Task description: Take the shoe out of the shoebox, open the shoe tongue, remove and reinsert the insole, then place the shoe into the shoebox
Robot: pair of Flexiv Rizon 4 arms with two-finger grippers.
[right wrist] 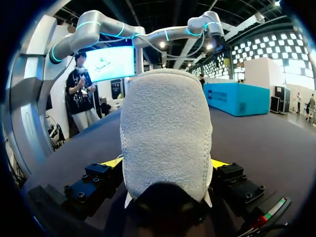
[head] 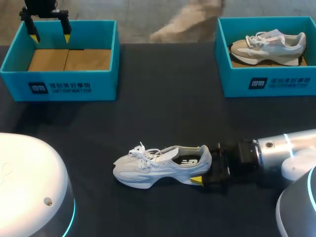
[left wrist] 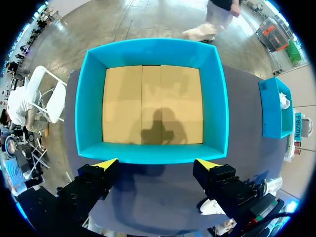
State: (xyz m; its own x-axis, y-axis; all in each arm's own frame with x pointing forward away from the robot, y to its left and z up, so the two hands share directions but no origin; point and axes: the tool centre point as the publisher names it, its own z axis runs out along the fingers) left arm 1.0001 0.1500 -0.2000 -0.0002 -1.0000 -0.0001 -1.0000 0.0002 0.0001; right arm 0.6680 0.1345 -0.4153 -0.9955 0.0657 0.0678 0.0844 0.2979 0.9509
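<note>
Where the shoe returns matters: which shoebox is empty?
The left shoebox, under the left gripper, shows only bare cardboard; the right shoebox holds a shoe.

— Where's the right arm (head: 284, 148)?
— Low over the desk, with the right gripper (right wrist: 166, 163) at the shoe's (head: 158, 165) heel and its fingers (right wrist: 112, 162) pressed against both sides.
— And the left gripper (head: 49, 33)?
— Well apart from the shoe, far beyond its toe, pointing down with its fingers spread.

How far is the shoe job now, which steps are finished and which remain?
Done: the shoe is out, lying on the table; the left shoebox is empty. In hand: the right claw grips its heel, while the left claw hangs open over that box. Left, it seems: everything inside the shoe, then putting it back.
</note>
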